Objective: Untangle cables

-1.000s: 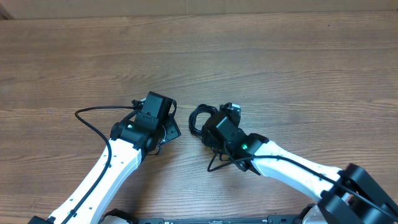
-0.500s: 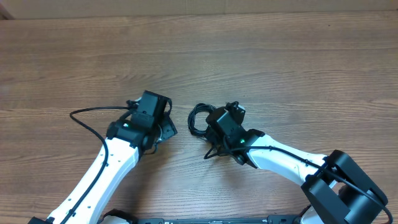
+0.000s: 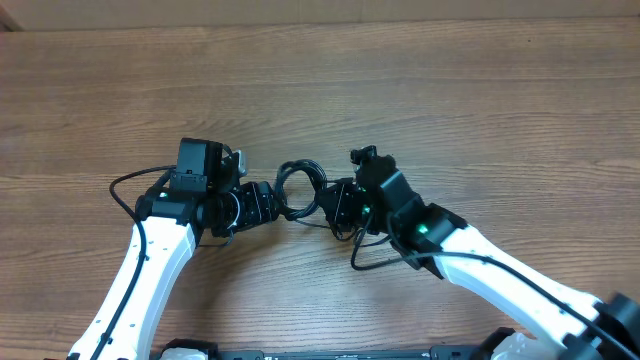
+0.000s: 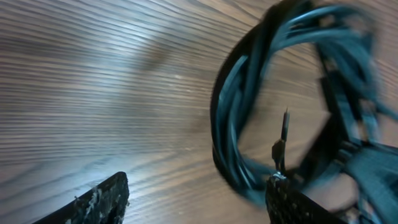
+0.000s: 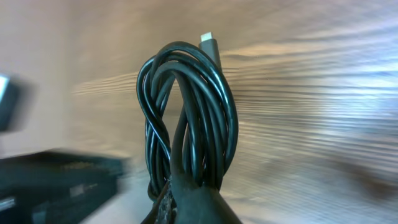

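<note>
Seemingly light, limp cables [image 5: 186,124] sit pinched in the right end effector [image 5: 188,196]; the wide-open left end effector [image 4: 196,186] should grip their 9 o'clock loop.

Table [image 3: 450,90]: wood-grain top, mid brown, fills nearly whole overhead view. Grain runs left to right in long streaks, darker lines mixed with paler ones. Surface smooth, slight sheen.

Far edge sits near top of frame. Beyond it, pale tan band [image 3: 300,10], plain; cannot tell whether wall or floor.

Light even from above, shadows soft and short.

Left wrist view: same table [image 4: 93,74] close up, bright glare patch [image 4: 68,171] low on left.

Right wrist view: table [image 5: 311,93] blurred, warm tone, dimmer toward left.
</note>
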### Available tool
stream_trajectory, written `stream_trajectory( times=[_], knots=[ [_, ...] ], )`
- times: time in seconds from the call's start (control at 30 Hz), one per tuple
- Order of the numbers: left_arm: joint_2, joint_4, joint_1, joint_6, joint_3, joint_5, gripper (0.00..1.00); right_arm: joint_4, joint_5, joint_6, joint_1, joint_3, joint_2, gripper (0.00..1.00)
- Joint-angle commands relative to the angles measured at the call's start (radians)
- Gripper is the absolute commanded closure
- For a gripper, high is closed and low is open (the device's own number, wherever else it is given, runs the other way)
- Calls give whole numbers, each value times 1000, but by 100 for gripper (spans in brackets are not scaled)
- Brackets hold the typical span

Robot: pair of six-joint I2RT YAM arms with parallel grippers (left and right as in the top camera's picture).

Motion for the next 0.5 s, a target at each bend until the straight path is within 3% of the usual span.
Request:
stream_trajectory(
  times=[0.0, 0.27, 0.4, 0.47],
  knots=[
    [-8, 0, 3, 53, 6, 135, 30, 9, -69, -16, -6, 26, -86, 96],
    [-8, 47, 3, -7, 6, 138, 44, 11, -190, 36, -6, 26, -111, 96],
    [-7, 64, 3, -19, 6, 138, 44, 18, -221, 56, -6, 26, -111, 96],
    [-7, 69, 3, -19, 6, 136, 53, 18, -222, 62, -6, 26, -111, 96]
  ],
)
